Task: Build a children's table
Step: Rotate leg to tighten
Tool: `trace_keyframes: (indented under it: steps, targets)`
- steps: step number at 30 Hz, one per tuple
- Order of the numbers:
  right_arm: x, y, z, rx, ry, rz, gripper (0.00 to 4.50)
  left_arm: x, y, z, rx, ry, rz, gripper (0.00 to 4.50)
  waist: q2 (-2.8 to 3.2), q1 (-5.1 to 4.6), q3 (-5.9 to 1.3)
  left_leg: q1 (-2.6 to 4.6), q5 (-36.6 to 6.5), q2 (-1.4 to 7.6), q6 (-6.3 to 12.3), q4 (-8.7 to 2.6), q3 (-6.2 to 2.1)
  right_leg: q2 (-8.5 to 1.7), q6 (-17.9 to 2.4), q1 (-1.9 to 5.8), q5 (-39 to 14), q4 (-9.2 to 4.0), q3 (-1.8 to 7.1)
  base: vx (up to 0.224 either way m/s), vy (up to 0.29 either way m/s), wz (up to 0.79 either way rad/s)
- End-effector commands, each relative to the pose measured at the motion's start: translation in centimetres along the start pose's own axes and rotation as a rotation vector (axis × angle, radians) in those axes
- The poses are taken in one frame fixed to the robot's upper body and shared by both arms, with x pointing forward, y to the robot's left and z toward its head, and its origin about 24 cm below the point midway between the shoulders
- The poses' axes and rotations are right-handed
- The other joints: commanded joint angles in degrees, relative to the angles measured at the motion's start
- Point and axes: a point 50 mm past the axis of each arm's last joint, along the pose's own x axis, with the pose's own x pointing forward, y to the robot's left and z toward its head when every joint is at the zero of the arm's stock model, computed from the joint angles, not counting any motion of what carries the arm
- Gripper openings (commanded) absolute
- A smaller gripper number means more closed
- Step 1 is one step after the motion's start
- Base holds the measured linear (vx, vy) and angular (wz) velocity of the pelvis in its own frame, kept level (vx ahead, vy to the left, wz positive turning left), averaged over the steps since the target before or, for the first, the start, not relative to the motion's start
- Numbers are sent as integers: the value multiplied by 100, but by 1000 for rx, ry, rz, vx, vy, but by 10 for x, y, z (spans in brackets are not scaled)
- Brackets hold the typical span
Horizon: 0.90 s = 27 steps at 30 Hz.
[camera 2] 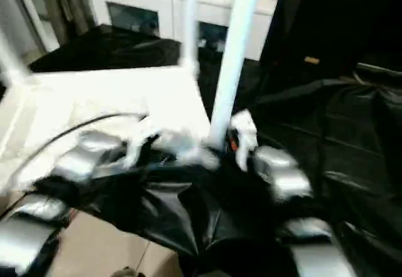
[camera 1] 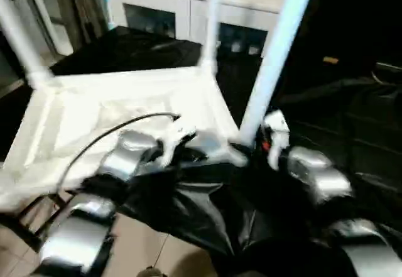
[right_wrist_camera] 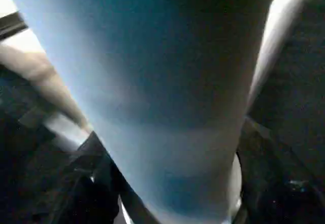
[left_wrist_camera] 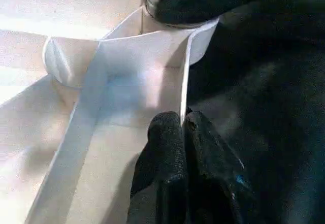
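The children's table lies upside down: its white tabletop [camera 1: 119, 110] shows its ribbed underside. Three white legs stand up from its corner sockets: one at the far left [camera 1: 19, 38], one at the far corner [camera 1: 211, 26], one at the near right corner [camera 1: 276, 51]. My left gripper [left_wrist_camera: 183, 125] is shut on the tabletop's thin rim wall [left_wrist_camera: 185, 71], just beside the near right corner socket [left_wrist_camera: 198, 36]. My right gripper [camera 1: 270, 137] sits at the base of the near right leg [right_wrist_camera: 167, 97], which rises right in front of its camera.
A black sheet [camera 1: 188, 214] drapes under and around the tabletop and over to the right. A white glass-door cabinet [camera 1: 163, 13] stands behind. A black cable [camera 1: 107, 135] arcs over the tabletop to my left wrist. Tiled floor [camera 1: 135, 249] shows at the front.
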Motion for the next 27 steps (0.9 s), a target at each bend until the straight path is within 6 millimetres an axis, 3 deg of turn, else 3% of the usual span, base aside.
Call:
trace_keyframes:
  steps: [1, 2, 4, 5, 6, 7, 9, 13, 17, 22, 27]
  targets:
    - [16, 22, -26, 26, 113, -24, 267, 15, 2, 28, 2, -86, 112, 0, -47, -38, -318, 123, -1410, 142, -93, -383, -47, -408, -962, 206, -1688, -504, 256, 0, 0, 0]
    - [19, 24, -26, 34, 111, -44, 267, 17, 2, 30, -2, -91, 127, 0, -55, -49, -322, 89, -1347, 138, -36, -376, -45, -402, -1003, 236, -1488, -480, 258, 0, 0, 0]
    - [27, 29, -25, 28, 105, -117, 267, 27, -2, 37, 9, -103, 145, 0, -51, -41, -329, 93, -1264, 138, 32, -365, -35, -397, -1033, 232, -1265, -464, 263, 0, 0, 0]
    - [29, 30, -24, 8, 102, -136, 267, 29, -3, 39, 11, -108, 150, 0, 42, -28, -346, 83, -1162, 135, 24, -363, -48, -401, -1067, 242, -1083, -434, 261, 0, 0, 0]
    - [29, 30, -24, 7, 102, -136, 267, 29, -3, 39, 11, -108, 150, 0, 13, -47, -349, 75, -1146, 134, 26, -362, -39, -387, -1076, 247, -993, -442, 256, 0, 0, 0]
    - [31, 31, -24, -15, 94, -141, 323, 31, -4, 40, 8, -115, 147, 0, -9, -42, -355, 74, -1090, 131, 46, -352, -34, -379, -1118, 266, -782, -418, 253, 0, 0, 0]
    - [32, 32, -22, 4, 80, -114, 337, 33, -6, 40, 10, -117, 123, 0, -9, -39, -360, 62, -1029, 123, 105, -342, -30, -381, -1165, 283, -598, -403, 251, 0, 0, 0]
    - [31, 29, -14, -27, 54, -96, 386, 32, -8, 37, 22, -114, 83, 0, -8, -78, -334, 59, -1234, 129, 142, -362, -39, -394, -1135, 290, -917, -447, 245, 0, 0, 0]
    - [23, 23, -5, -79, 8, 29, 389, 23, -9, 31, 54, -126, 5, 0, -25, -92, -339, 47, -1251, 128, 218, -353, -40, -387, -1142, 310, -916, -445, 242, 0, 0, 0]
    - [7, 20, -1, -174, -10, 207, 389, 11, -11, 26, 75, -135, -106, 0, -36, -59, -350, 25, -903, 150, 446, -312, -16, -373, -1331, 325, -296, -363, 234, 0, 0, 0]
    - [-12, 17, 1, -194, -10, 399, 389, -4, -14, 16, 111, -99, -222, 0, -27, -28, -347, 35, -966, 173, 520, -302, -7, -375, -1421, 311, -389, -364, 224, 0, 0, 0]
